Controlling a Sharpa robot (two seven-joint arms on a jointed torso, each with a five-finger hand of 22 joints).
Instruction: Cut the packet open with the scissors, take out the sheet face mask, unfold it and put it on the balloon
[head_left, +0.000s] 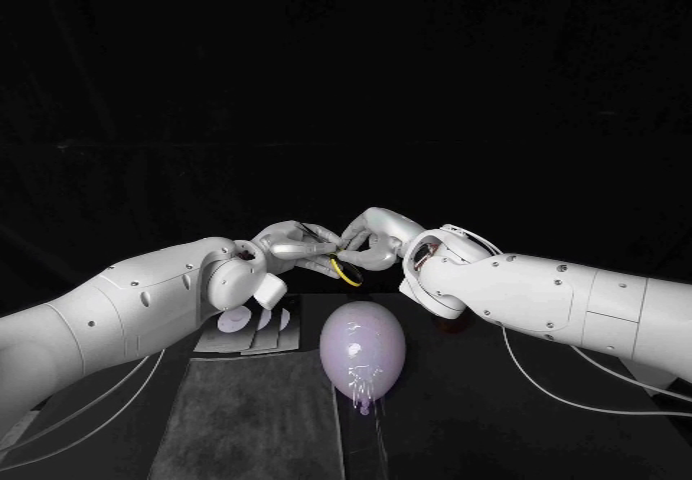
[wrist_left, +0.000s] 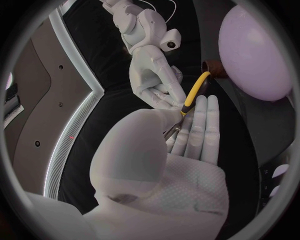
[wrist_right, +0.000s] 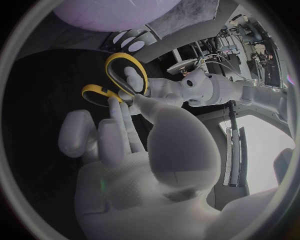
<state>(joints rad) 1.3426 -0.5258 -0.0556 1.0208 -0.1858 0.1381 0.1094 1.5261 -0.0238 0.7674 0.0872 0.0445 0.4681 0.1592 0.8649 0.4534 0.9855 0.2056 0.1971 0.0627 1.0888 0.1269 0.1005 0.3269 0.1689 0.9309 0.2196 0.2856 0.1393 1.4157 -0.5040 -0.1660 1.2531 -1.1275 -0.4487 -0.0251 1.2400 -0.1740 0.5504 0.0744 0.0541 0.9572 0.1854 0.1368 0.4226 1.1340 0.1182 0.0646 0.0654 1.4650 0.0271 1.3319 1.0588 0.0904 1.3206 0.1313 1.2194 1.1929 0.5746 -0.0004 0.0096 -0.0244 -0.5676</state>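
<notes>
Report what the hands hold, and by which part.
Yellow-handled metal scissors: the left hand pinches the blade end, the right hand grips the base of the handle loops.

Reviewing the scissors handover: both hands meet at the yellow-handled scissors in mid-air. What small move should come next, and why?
Probably the right hand should settle its fingers firmly in the loops of the yellow-handled scissors before the left hand lets go: the left hand appears to pinch the blade end, while the right fingertips pinch the base of the loops, grip uncertain.
</notes>
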